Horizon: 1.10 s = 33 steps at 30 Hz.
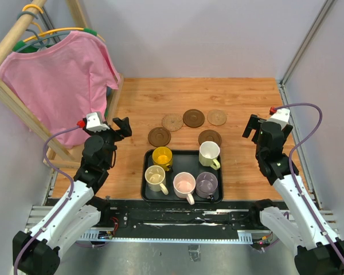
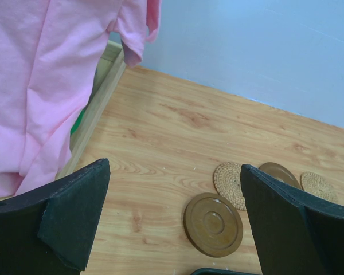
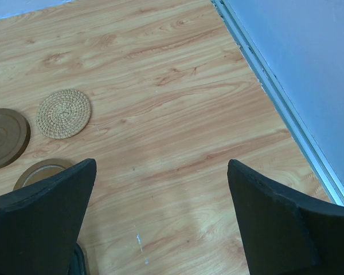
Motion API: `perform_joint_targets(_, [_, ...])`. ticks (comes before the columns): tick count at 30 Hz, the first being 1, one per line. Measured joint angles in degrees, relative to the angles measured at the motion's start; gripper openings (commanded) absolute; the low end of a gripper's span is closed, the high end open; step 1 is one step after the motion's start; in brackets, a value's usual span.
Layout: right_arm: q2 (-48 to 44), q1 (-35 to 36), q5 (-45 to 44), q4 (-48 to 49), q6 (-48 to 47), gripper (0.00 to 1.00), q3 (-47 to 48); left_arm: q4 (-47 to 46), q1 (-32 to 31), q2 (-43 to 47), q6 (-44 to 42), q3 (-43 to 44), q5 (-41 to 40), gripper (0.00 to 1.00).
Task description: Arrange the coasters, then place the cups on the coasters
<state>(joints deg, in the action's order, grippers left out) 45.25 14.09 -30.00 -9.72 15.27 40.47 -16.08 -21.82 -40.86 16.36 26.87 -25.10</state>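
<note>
The left gripper (image 1: 122,127) hovers over bare table at 10 o'clock of the black tray (image 1: 182,152), jaws wide apart and empty. The five coasters (image 1: 193,118) lie in a loose arc from 11 to 1 o'clock of the tray. In order they are a dark coaster (image 1: 159,136) nearest the left arm, a woven coaster (image 1: 172,122), the middle dark disc, a tan woven coaster (image 1: 217,117), and a third dark coaster (image 1: 210,137) just beyond the tray's far rim. All five cups (image 1: 184,184) stand on the tray, none on a coaster. The right gripper (image 1: 251,127) hovers at 2 o'clock, jaws likewise apart and empty. The step in hand appears to be arranging the coasters. Recommended: serve each disc with the nearer arm, descend steeply, pinch across the rim because the discs lie flat, and space them to leave room for mug handles.
</note>
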Motion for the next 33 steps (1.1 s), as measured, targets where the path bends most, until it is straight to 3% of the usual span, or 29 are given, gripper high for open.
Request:
perform_joint_targets(23, [-0.46,0.00,1.22,0.59,-0.02,0.98,-0.02,0.37,0.00,-1.49,0.00,0.00,-0.81,1.00])
perform_joint_targets(33, [2.03,0.00,2.97,1.70,-0.28,0.97,0.00,-1.22,0.00,-8.72,0.42,0.02,0.33,0.99])
